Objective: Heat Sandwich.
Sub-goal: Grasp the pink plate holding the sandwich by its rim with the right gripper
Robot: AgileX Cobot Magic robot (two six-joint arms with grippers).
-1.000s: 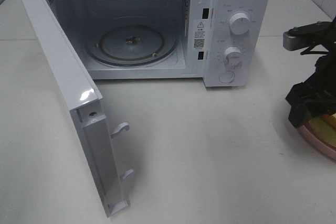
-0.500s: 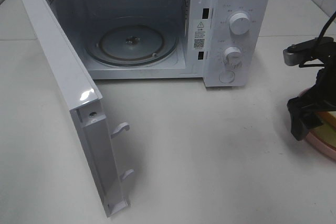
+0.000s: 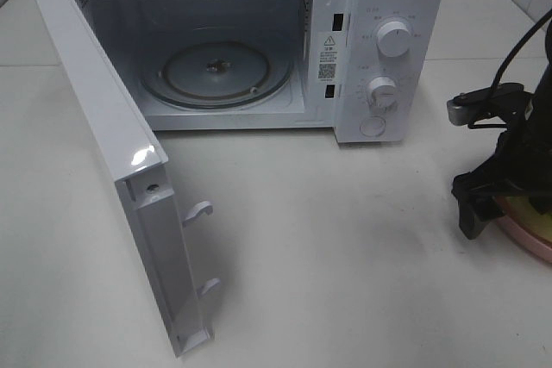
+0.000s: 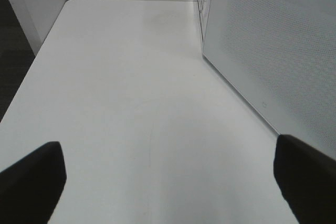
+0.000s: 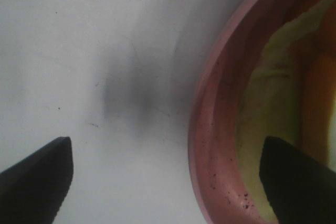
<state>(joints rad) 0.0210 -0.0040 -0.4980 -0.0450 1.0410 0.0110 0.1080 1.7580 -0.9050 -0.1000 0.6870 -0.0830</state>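
Note:
The sandwich (image 5: 265,103) lies on a round pink plate (image 5: 210,129); its pale yellow-green layer and tan crust show in the right wrist view. In the high view only a sliver of the sandwich (image 3: 521,205) and the plate's rim (image 3: 526,241) show at the far right, under the black arm. My right gripper (image 5: 168,182) is open and straddles the plate's rim, one finger (image 5: 37,182) over bare table, the other (image 5: 299,182) over the sandwich. The right gripper (image 3: 503,204) holds nothing. My left gripper (image 4: 168,182) is open over the table, beside the microwave door.
A white microwave (image 3: 392,49) stands at the back with its door (image 3: 112,152) swung wide open to the left. A glass turntable (image 3: 216,71) sits inside the cavity. The door's perforated face (image 4: 278,40) is close to the left gripper.
The right arm has come down and shifted left along the plate's edge. Its jaws have stayed open. The left arm and the microwave have not moved.

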